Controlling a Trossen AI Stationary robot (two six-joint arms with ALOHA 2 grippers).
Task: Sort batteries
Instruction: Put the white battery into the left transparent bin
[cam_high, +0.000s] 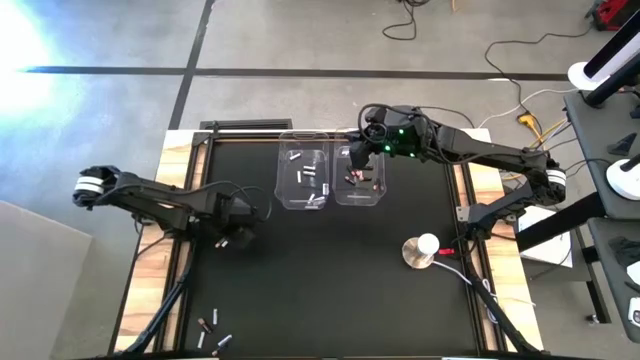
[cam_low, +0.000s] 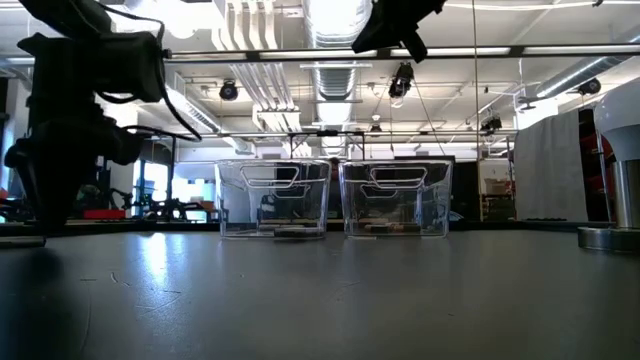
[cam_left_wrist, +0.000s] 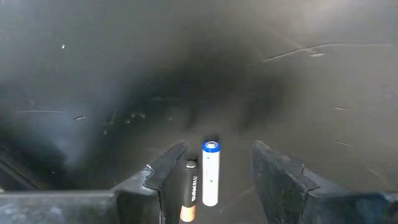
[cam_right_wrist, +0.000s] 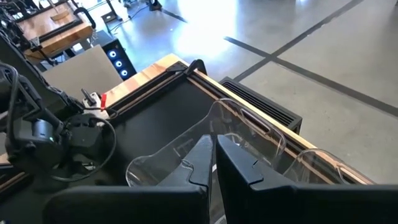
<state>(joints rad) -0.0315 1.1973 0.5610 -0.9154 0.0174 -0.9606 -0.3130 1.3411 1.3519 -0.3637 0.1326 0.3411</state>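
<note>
Left wrist view shows the deciding relation: two batteries lie side by side on the black mat between the left gripper (cam_left_wrist: 214, 180) fingers, which stand apart. The white battery (cam_left_wrist: 210, 173), blue-capped, sits nearer the middle of the gap; the dark battery (cam_left_wrist: 189, 199), copper-ended, lies just beside it and close against one finger (cam_left_wrist: 163, 177). Both long axes run along the fingers, pointing away from the wrist, so a closing pinch would meet them across their width. Because they lie almost touching, closing here would likely catch both, or push the dark one aside; I judge the gripper needs to centre on one alone.

In the high view the left gripper (cam_high: 228, 236) is low over the mat, well apart from the bins and toward the left of them. The left bin (cam_high: 303, 175) holds mostly silvery cells, the right bin (cam_high: 361, 178) dark ones. A few more batteries (cam_high: 212, 335) lie at the mat's near edge, farther from the bins.

The right gripper (cam_high: 357, 152) hangs over the right bin with its fingers together, holding nothing visible. The left arm is plainly nearer the pair.
</note>
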